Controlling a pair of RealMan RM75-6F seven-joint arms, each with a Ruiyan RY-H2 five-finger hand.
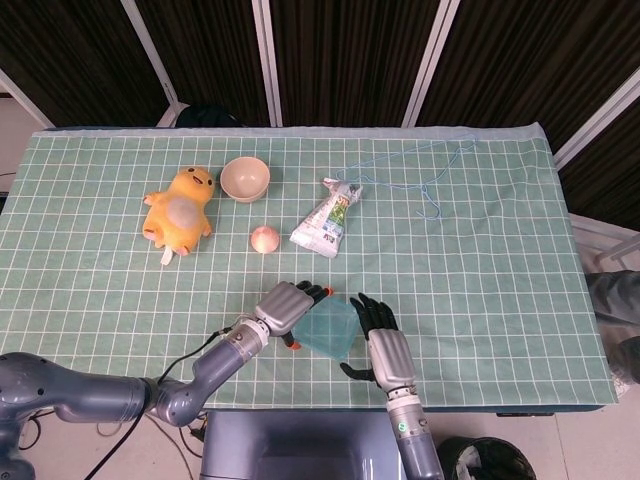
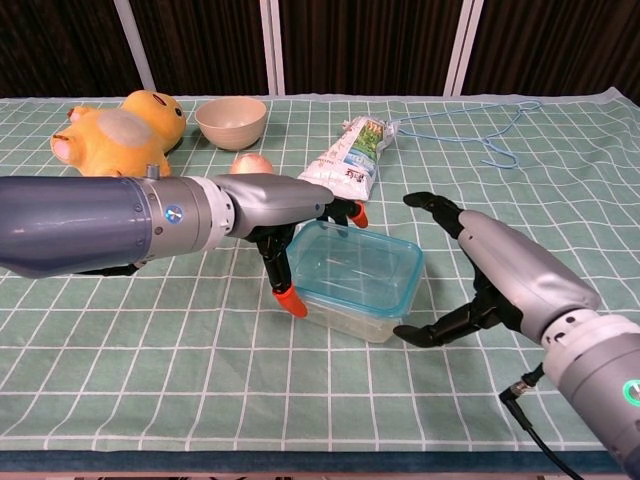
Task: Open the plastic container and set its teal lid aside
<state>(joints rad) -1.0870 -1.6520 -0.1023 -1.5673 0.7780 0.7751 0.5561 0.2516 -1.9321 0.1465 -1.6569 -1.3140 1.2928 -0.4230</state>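
Head view first: the plastic container (image 1: 328, 330) sits at the near edge of the counter (image 1: 500, 260), about midway across, with its teal lid (image 1: 325, 322) on top. The left robot hand (image 1: 292, 305) lies against the container's left side, fingers reaching over its far-left corner; the right robot hand (image 1: 383, 335) stands just beside its right side. From above the container looks turned diagonally to the counter grid, though the hands hide too much to fix its long axis. Well beyond it lie a peach-coloured ball (image 1: 264, 238), a snack bag (image 1: 328, 222), a bowl (image 1: 245, 178) and a yellow plush toy (image 1: 180, 210).

Chest view: the container (image 2: 360, 280) shows its long axis running from far-left to near-right, one short end toward the right robot hand (image 2: 470, 275). The lid (image 2: 358, 258) appears seated, flat and facing upward. The left robot hand (image 2: 290, 235) spreads its orange-tipped fingers (image 2: 291, 298) down the left wall and along the far rim, touching but seemingly not clamping it. The right hand is wide open, holding nothing, thumb low near the right corner and fingers arched above.

The likely risk is that a lid pried from one side drags the light container along or tips it, since the box sits close to the counter's near edge and could slide off if neither hand pins the base firmly
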